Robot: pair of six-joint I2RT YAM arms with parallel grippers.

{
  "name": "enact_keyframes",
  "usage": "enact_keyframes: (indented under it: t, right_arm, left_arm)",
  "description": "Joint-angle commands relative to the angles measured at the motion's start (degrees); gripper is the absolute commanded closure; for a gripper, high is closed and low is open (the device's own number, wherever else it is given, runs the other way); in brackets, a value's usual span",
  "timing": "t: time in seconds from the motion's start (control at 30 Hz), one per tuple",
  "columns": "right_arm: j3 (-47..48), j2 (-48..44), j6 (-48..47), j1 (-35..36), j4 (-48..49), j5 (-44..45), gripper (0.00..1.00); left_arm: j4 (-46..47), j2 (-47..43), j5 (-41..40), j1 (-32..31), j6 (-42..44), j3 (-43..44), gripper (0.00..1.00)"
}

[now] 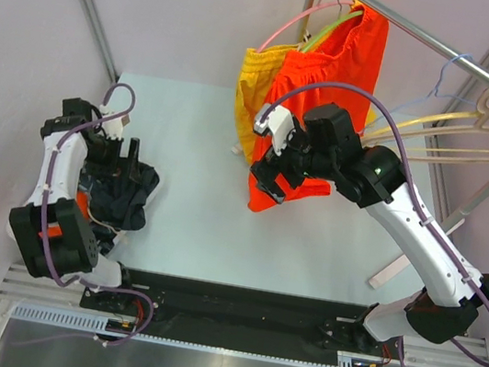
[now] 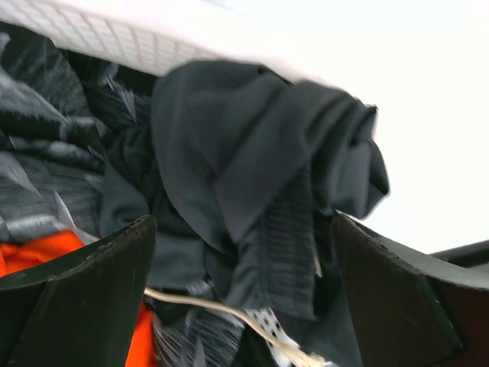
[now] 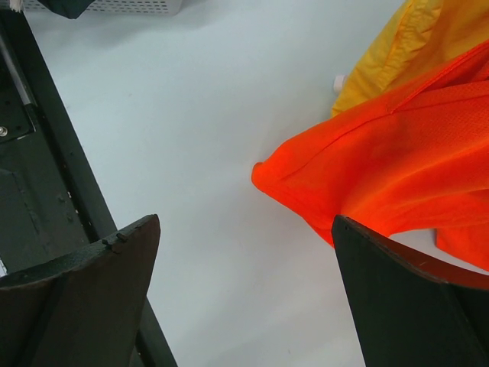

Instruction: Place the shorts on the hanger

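Note:
The dark shorts (image 1: pixel 132 189) lie crumpled at the table's left edge, on a pile of clothes in a white basket. In the left wrist view the shorts (image 2: pixel 252 145) fill the middle, ribbed waistband showing. My left gripper (image 1: pixel 130 154) hangs just above them, open, with a finger (image 2: pixel 84 283) on each side and nothing held. The light-blue wire hanger (image 1: pixel 440 80) hangs empty on the rail at the back right. My right gripper (image 1: pixel 264 179) is open and empty beside the hanging orange shorts (image 3: pixel 405 168), above the bare table.
The white basket rim (image 2: pixel 114 34) holds grey patterned and orange clothes under the dark shorts. Orange shorts (image 1: pixel 331 76) and yellow shorts (image 1: pixel 256 78) hang on pink and green hangers on the metal rail (image 1: pixel 417 34). Cream hangers (image 1: pixel 487 120) hang further right.

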Motion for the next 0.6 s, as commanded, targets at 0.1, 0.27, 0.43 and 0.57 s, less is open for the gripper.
enact_keyframes:
  t: [0.1, 0.27, 0.43, 0.57]
  right_arm:
    - [-0.15, -1.98, -1.59, -0.22, -0.04, 0.40, 0.00]
    - [-2.00, -3.82, -1.85, -0.48, -0.31, 0.23, 0.00]
    - [-3.23, -5.32, -1.86, -1.45, -0.40, -0.13, 0.00]
    - [-3.85, -6.37, -1.42, -2.68, -0.92, -1.70, 0.00]
  left_arm:
    - [7.20, 6.69, 0.30, 0.36, 2.18, -2.05, 0.00]
    - [11.25, 11.97, 1.78, 0.36, 1.91, -2.58, 0.00]
    - [14.68, 15.67, 3.80, 0.36, 1.56, -3.55, 0.17]
    - [11.70, 11.13, 6.53, 0.36, 3.40, -1.97, 0.58]
